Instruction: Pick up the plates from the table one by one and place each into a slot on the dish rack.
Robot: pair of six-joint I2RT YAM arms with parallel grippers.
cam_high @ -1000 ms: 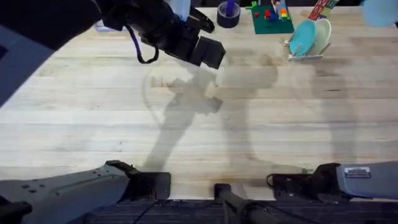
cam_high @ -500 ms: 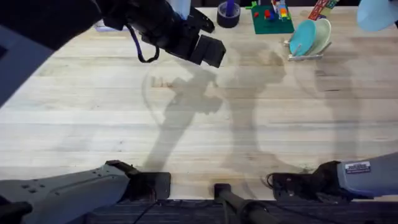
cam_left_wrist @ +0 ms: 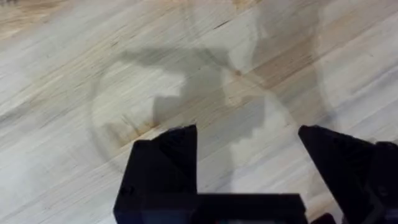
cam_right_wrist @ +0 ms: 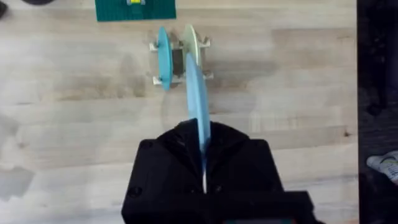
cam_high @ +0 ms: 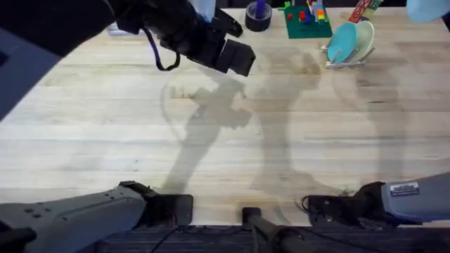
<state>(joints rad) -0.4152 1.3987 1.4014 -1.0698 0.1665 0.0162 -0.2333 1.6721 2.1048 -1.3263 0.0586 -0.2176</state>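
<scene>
Gripped edge-on by the right gripper [cam_right_wrist: 203, 163], the pale blue plate [cam_right_wrist: 198, 102] hangs over bare table [cam_high: 105, 119] short of the dish rack [cam_high: 346, 62] at upper right, while the left gripper [cam_left_wrist: 249, 168] gapes empty.

Dish rack [cam_high: 346, 57]: small, white, set on the table [cam_high: 225, 140] toward one o'clock in the overhead view. Two plates are held upright in its slots, side by side: a teal plate [cam_high: 342, 41] and a cream plate [cam_high: 365, 39], both leaning slightly. In the right wrist view the rack [cam_right_wrist: 179, 61] is seen with the same two plates edge-on. A pale sky-blue plate [cam_right_wrist: 198, 102] is held edge-on, clamped in the right gripper [cam_right_wrist: 203, 163], apparently above the table and short of the rack. Tabletop: light planks, visible grain.
</scene>
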